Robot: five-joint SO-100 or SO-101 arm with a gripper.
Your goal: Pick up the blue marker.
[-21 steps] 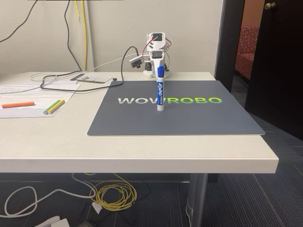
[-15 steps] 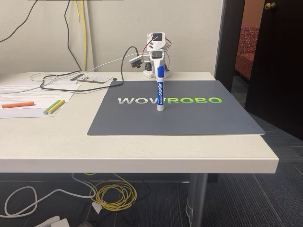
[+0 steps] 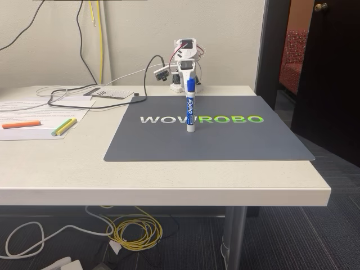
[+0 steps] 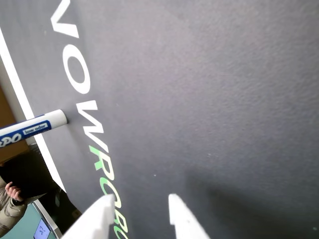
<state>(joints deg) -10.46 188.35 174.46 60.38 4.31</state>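
The blue marker (image 3: 190, 109) stands upright on its white end in the middle of the grey mat (image 3: 225, 140), blue cap on top, in front of the white arm (image 3: 185, 62) at the back of the table. In the wrist view the blue marker (image 4: 32, 128) shows at the left edge, its white end resting on the mat near the white lettering. My gripper (image 4: 139, 199) enters from the bottom with its two white fingertips (image 4: 105, 204) apart and only bare mat between them. It is well clear of the marker.
An orange pen (image 3: 21, 124) and yellow and green pens (image 3: 64, 127) lie on papers at the table's left. Cables (image 3: 73, 95) trail across the back left. In the wrist view a person's hand (image 4: 12, 192) shows past the mat's edge.
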